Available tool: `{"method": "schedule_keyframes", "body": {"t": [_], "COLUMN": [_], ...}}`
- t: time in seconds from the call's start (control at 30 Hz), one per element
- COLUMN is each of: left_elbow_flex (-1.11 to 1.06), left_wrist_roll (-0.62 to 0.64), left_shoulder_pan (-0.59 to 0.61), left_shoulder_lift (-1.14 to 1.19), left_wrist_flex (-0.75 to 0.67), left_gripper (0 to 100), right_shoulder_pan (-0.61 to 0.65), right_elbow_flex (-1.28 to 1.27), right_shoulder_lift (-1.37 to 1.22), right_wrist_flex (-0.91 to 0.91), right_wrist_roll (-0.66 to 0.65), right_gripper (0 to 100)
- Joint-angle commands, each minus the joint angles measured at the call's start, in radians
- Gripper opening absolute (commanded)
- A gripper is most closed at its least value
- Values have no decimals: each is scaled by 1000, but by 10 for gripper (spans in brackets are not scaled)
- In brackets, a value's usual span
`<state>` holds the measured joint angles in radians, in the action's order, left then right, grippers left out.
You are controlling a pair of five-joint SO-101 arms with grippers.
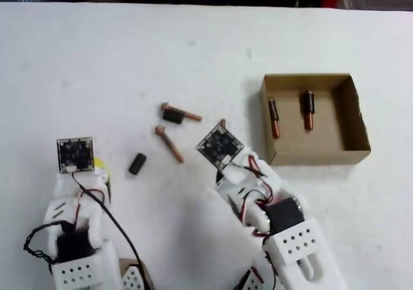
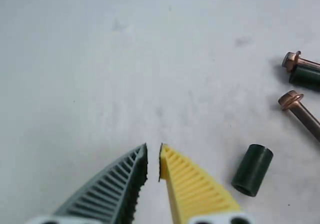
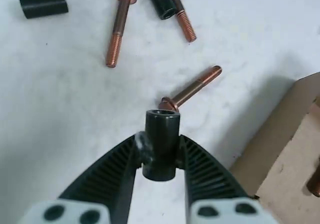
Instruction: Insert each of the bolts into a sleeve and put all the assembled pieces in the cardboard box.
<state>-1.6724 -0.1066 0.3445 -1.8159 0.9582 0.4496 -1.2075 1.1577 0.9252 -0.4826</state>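
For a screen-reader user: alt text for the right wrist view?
The right gripper clamps a black sleeve, a copper bolt lying on the table just past it. Farther off lie a bare bolt, a bolt beside a sleeve and a loose sleeve; the cardboard box sits alongside.

We see just the tip of a bolt [image 1: 222, 122], nine o'clock of the cardboard box [image 1: 316, 155], under a camera board [image 1: 219, 145].
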Motion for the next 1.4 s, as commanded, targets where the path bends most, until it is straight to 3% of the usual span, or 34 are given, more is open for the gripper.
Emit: {"method": "schedule_keyframes", "body": {"t": [0.0, 0.13, 0.37, 0.73, 0.9, 1.03, 1.2, 1.37], "left_elbow_flex": [8, 6, -9, -9, -9, -9, -9, -11], "left_wrist_roll": [-9, -9, -11, -11, -11, -11, -11, -11], "left_shoulder_pan": [-13, -13, -13, -12, -12, -10, -8, -8], "left_shoulder_lift": [-8, -8, -8, -8, -8, -8, -8, -8], "left_wrist_flex": [-25, -25, -25, -25, -25, -25, -25, -23], "left_gripper": [82, 82, 82, 82, 82, 82, 82, 82], "right_shoulder_pan": [-61, -108, -124, -259, -257, -257, -257, -257], "right_elbow_flex": [9, 71, 394, 752, 809, 815, 815, 815], "right_shoulder_lift": [-48, -240, -676, -1153, -1256, -1293, -1302, -1308], "right_wrist_flex": [-53, -122, -47, -44, -41, -39, -38, -15], "right_wrist_roll": [-21, -18, -14, -20, -21, -21, -25, -110], "right_gripper": [45, 43, 45, 45, 55, 143, 132, 166]}}
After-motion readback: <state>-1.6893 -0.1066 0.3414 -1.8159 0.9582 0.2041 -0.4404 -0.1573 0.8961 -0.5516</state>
